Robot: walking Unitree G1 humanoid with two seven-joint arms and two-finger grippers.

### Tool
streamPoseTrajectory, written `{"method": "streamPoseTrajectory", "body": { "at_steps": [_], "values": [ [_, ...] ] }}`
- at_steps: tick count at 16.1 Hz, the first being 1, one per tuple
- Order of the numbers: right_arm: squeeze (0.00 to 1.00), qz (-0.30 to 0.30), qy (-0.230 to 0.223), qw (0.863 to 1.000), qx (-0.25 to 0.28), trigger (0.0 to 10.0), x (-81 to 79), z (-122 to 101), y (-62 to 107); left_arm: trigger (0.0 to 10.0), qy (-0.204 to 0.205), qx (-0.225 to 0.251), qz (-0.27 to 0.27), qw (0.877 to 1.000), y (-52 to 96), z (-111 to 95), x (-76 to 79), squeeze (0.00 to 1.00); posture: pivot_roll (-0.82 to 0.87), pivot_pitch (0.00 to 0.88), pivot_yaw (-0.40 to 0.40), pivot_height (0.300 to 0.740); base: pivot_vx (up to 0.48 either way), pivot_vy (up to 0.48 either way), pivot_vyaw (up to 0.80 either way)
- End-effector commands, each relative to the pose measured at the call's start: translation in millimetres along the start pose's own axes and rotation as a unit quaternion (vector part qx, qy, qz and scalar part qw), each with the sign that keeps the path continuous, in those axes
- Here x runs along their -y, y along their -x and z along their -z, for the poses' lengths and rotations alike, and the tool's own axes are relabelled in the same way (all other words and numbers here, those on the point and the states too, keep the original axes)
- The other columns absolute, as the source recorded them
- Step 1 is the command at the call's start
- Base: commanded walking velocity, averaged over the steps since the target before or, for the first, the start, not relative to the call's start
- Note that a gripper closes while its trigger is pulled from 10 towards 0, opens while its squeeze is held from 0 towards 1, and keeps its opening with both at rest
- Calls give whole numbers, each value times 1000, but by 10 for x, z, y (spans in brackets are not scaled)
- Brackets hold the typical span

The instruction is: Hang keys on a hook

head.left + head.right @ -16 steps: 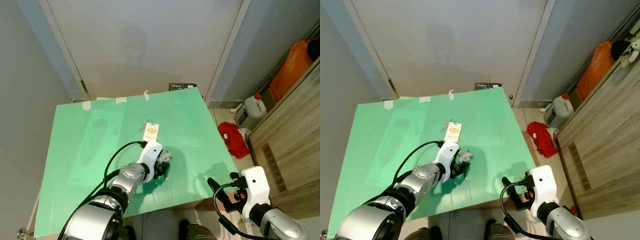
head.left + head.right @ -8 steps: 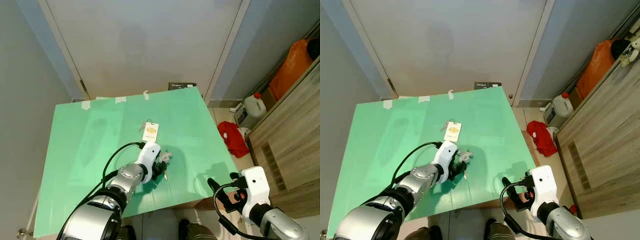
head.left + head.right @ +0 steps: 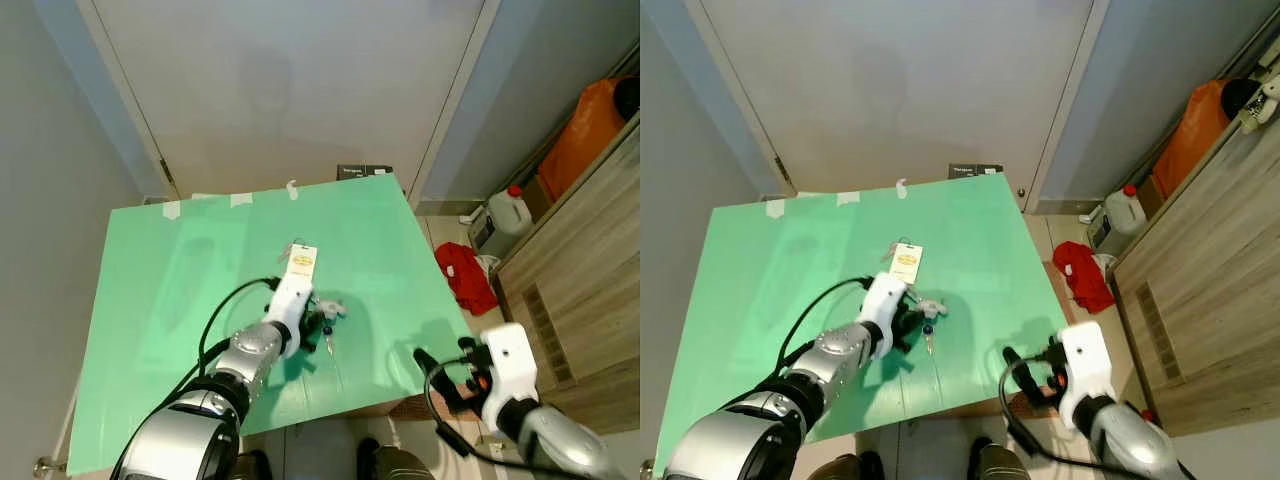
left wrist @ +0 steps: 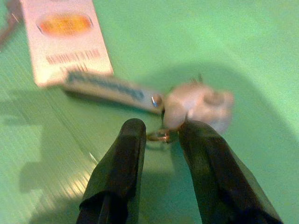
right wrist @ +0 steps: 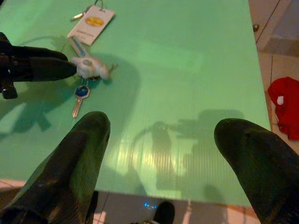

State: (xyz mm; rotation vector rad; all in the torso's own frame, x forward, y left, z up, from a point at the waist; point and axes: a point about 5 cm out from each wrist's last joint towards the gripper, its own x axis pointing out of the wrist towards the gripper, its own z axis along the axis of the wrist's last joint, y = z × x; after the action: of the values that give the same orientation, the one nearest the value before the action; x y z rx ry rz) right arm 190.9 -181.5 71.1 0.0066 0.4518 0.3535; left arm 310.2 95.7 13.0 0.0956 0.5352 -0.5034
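Observation:
The keys point(image 3: 325, 318) lie on the green table point(image 3: 180, 290): a grey figure point(image 4: 198, 103), a strap, a blue-headed key point(image 5: 80, 95) and a white tag point(image 3: 301, 262) with an orange mark. My left gripper point(image 3: 311, 318) is low over the table just beside the tag. Its two black fingers point(image 4: 121, 163) are open around the small metal ring point(image 4: 161, 136) next to the grey figure. My right gripper point(image 3: 443, 358) hangs open past the table's front right corner, with nothing between its fingers point(image 5: 79, 154).
A closed pale door point(image 3: 300, 90) stands behind the table, with a small black box point(image 3: 363, 172) at the table's far edge. To the right are a white jug point(image 3: 505, 220), a red cloth point(image 3: 468, 275), an orange bag point(image 3: 590, 130) and a wooden cabinet point(image 3: 590, 280).
My left gripper has drawn back toward the tag, uncovering the blue-headed key. The right arm has shifted slightly.

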Motion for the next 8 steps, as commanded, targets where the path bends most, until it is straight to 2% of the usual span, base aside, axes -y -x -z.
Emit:
{"method": "streamPoseTrajectory", "body": {
  "at_steps": [1, 2, 5, 8],
  "values": [
    [0, -2, -5, 1000, 4, 10000, -6, 12, -67, 0, 10, 41, 2, 999, -5, -151, -36, 0, -240, 103, 13, 740, 0, 0, 0],
    [0, -3, -6, 1000, 7, 10000, -12, 3, -107, 0, 13, 55, 4, 998, -6, -202, -41, 0, -234, 98, 14, 740, 0, 0, 0],
    [0, -15, -9, 999, 37, 10000, -47, -129, -364, 0, 31, 106, 19, 994, -1, -339, -13, 0, -157, 27, 38, 740, 0, 0, 0],
    [0, -18, -13, 998, 53, 10000, -41, -222, -514, 0, 40, 129, 23, 991, 6, -393, 6, 0, -110, 0, 36, 740, 0, 0, 0]
  ]
}}
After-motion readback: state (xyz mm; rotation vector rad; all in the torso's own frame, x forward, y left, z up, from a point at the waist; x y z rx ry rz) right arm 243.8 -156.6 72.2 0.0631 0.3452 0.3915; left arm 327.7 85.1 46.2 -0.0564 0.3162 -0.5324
